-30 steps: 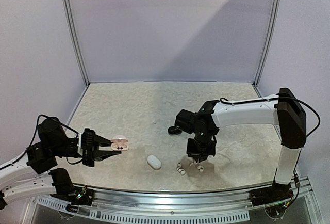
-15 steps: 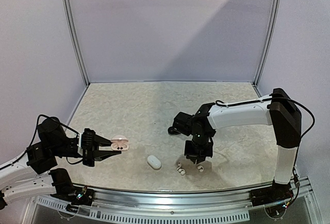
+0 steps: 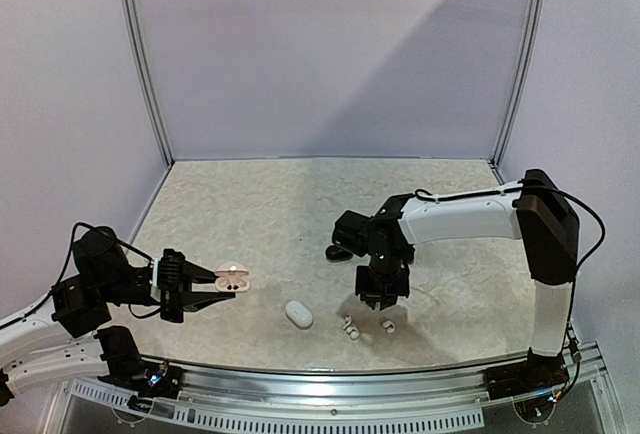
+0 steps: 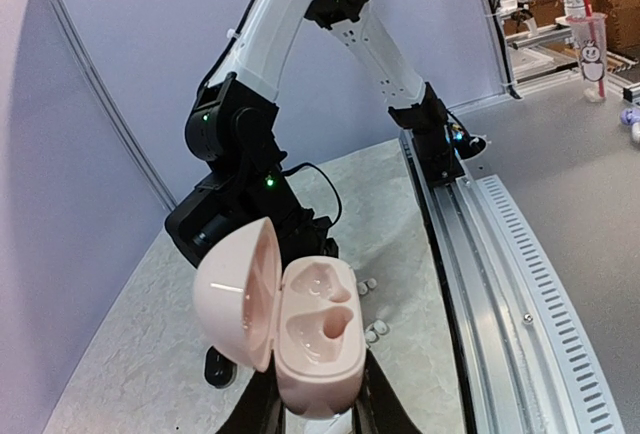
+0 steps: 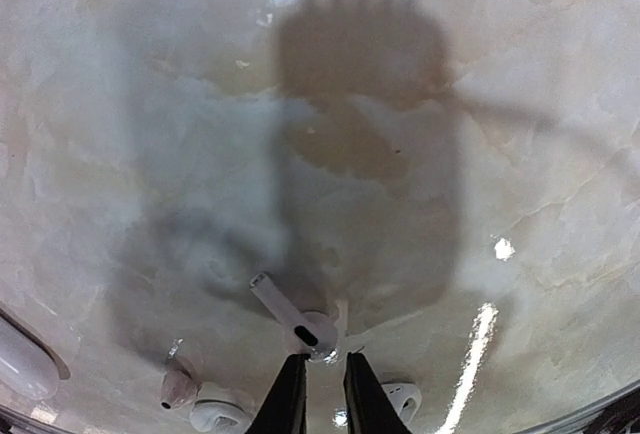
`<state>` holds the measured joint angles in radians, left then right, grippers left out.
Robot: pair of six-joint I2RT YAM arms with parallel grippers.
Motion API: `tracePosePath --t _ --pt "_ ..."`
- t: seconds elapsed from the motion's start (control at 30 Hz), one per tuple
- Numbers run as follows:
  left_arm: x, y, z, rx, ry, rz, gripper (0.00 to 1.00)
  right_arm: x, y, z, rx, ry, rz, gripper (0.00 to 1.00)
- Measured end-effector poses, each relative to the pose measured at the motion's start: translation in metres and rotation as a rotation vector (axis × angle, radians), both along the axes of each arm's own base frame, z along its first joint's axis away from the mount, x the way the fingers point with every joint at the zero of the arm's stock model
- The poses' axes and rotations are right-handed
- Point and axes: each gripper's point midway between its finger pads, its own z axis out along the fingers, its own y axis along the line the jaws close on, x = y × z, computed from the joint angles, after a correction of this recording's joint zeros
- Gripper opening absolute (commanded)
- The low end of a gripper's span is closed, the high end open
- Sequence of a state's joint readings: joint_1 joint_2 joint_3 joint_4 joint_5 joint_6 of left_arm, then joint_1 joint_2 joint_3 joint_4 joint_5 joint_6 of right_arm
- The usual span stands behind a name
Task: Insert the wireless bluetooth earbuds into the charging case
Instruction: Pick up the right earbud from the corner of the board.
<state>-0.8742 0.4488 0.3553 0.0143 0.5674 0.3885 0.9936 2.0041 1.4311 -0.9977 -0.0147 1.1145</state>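
1. The right tool points down over the counter with its fingers a narrow slit apart. A white stemmed earbud sits at their tips; I cannot tell whether it is pinched.
2. Three more earbuds lie on the counter just beside it.
3. The left tool is pressed onto a pink charging case, held above the counter's near left. Its lid is swung open and both wells are bare.
4. A closed white case lies on the counter between the tools.
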Motion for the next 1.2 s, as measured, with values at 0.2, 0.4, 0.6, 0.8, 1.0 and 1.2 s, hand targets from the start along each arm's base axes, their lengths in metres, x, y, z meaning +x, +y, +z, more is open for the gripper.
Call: tracePosePath --t 0.2,0.4,0.6,0.8,1.0,1.2 --pt "0.0 0.0 0.0 0.002 -0.002 -0.001 0.0 0.01 -0.005 0.005 -0.027 -0.029 0.025 0.22" --pt "0.0 0.001 -0.007 0.025 0.016 0.0 0.0 0.027 0.003 0.021 -0.015 -0.079 0.071 0.24" --pt "0.0 0.001 -0.008 0.028 0.018 0.0 0.0 0.039 0.014 0.027 0.001 -0.107 0.106 0.2" --pt "0.0 0.001 -0.008 0.028 0.018 0.0 0.0 0.043 0.004 0.0 -0.059 -0.061 0.115 0.2" --pt "0.0 0.001 -0.008 0.028 0.018 0.0 0.0 0.044 0.003 -0.012 -0.065 -0.038 0.144 0.2" --pt "0.0 0.001 -0.008 0.028 0.018 0.001 0.0 0.042 0.014 -0.012 -0.014 -0.021 0.192 0.15"
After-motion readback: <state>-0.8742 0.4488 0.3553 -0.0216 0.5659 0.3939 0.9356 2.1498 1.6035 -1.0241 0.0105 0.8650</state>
